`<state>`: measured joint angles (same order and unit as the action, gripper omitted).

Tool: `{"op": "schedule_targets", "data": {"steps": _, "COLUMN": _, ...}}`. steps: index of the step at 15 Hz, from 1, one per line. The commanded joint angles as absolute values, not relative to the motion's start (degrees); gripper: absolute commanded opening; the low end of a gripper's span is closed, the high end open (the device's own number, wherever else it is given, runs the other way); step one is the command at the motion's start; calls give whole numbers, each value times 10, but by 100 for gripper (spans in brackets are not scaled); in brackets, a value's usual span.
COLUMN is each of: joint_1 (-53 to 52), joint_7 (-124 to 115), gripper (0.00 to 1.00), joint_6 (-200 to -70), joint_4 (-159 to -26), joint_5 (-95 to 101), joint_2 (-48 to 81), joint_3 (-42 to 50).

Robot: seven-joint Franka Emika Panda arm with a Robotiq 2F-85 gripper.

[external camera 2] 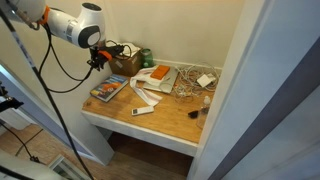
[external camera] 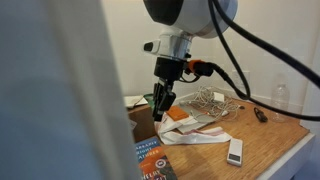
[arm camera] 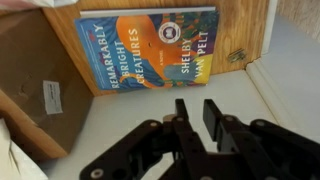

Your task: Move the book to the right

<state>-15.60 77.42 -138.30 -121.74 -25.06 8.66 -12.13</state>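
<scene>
Fingers [arm camera: 183,118] of the gripper [arm camera: 197,103] stand close together in the wrist view, with only a thin gap and nothing held between them; the gripper reads as partly open and empty. It hangs above the table [external camera 2: 165,125], clear of everything on it, and shows in both exterior views [external camera: 162,103] [external camera 2: 96,64].

Beyond the fingertips in the wrist view lies the book [arm camera: 150,45], flat on the wood, cover up: blue with an orange band, white lettering and a colourful picture. One short edge sits just beside the brown cardboard box [arm camera: 35,90]. In both exterior views the book [external camera: 150,160] [external camera 2: 108,90] rests near the front edge of the table, at the end where the arm is, with the box [external camera 2: 125,63] behind it toward the wall.

A white remote [external camera 2: 145,109] lies near the front edge, apart from the book. Farther back are a small orange flat item [external camera: 178,114] and a tangle of pale cables [external camera: 210,98].
</scene>
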Motion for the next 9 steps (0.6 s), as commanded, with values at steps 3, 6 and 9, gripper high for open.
{"op": "schedule_targets", "data": {"steps": 3, "joint_1": -102, "joint_7": 932, "gripper": 0, "joint_6": -1409, "joint_4": -1165, "joint_5": -382, "joint_2": 165, "joint_3": -185}}
{"op": "schedule_targets", "data": {"steps": 6, "joint_1": -104, "joint_7": 908, "gripper": 1, "joint_6": -1405, "joint_4": -1178, "joint_5": -356, "joint_2": 156, "joint_3": -181}}
{"op": "schedule_targets", "data": {"steps": 9, "joint_1": -102, "joint_7": 911, "gripper": 1, "joint_6": -1405, "joint_4": -1172, "joint_5": -358, "joint_2": 161, "joint_3": -183}}
